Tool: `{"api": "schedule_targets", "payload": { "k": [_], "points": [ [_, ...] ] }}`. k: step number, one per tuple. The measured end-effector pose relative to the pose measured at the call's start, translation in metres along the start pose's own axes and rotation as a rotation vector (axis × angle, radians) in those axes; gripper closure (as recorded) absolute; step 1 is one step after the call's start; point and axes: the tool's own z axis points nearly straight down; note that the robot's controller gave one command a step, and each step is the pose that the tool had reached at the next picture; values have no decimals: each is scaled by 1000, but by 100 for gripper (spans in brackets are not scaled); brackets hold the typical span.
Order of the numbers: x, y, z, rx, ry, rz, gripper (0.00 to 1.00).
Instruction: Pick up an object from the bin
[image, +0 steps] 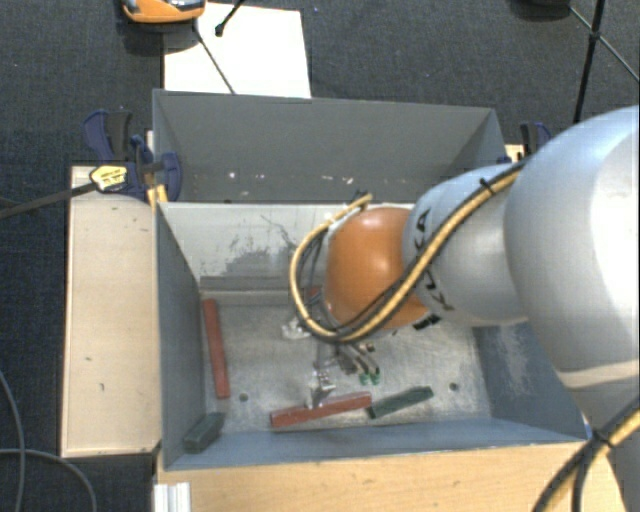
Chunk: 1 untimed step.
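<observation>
The tool (323, 385) hangs low at the bin's (180, 300) six o'clock side, just over the flat red bar (320, 412), likely the thing to pick; whether it is released or clenched I cannot tell. A dark green pen (400, 402) lies at five o'clock, a red stick (213, 350) at nine and a grey block (203, 430) at seven, all near the walls. Black letters on the arm (560, 250) are crossed by a cable (300, 290) and unreadable.

A reddish-brown flat stick (300, 416) lies, seemingly flat, along the front wall of the bin (180, 330).
</observation>
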Motion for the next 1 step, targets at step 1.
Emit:
{"api": "schedule_targets", "payload": {
  "k": [1],
  "points": [
    [23,6,-2,-6,-24,-234,0]
  ]
}}
